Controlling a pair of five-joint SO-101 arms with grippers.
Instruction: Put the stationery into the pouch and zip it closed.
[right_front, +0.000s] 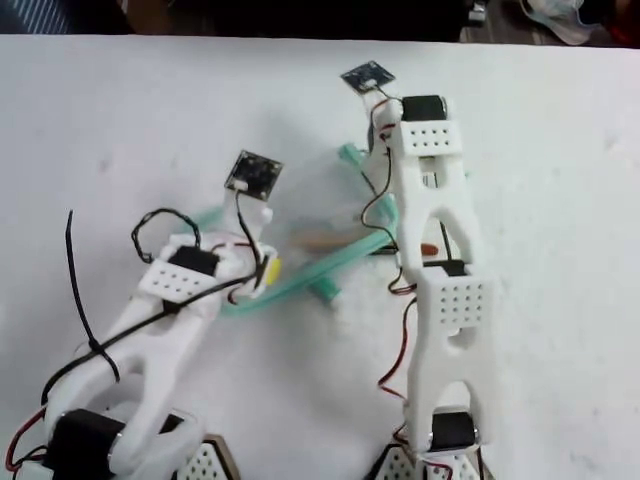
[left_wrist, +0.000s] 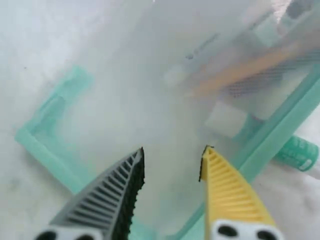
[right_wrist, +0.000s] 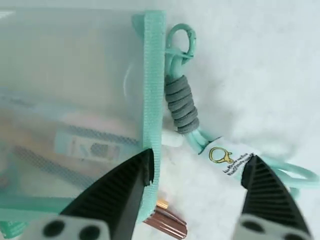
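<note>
A translucent pouch (right_front: 318, 222) with teal edging lies flat between the two arms. Inside it I see an orange pencil (left_wrist: 240, 72), a white eraser (left_wrist: 226, 120) and other blurred stationery. A teal marker (left_wrist: 300, 152) lies just outside the pouch's teal edge (left_wrist: 270, 135). My left gripper (left_wrist: 172, 150) is open, its grey and yellow fingers hovering over the pouch's clear face. My right gripper (right_wrist: 199, 160) is open at the pouch's end, one black finger (right_wrist: 125, 185) by the teal binding (right_wrist: 153, 75), the other beyond the cord (right_wrist: 180, 102) with its white tag (right_wrist: 220, 156).
The white table (right_front: 120, 110) has free room to the left, right and front. A copper-coloured pen end (right_wrist: 167, 223) pokes out beside the right gripper. A loose black cable (right_front: 78, 280) runs beside the left arm. Dark clutter lines the table's far edge.
</note>
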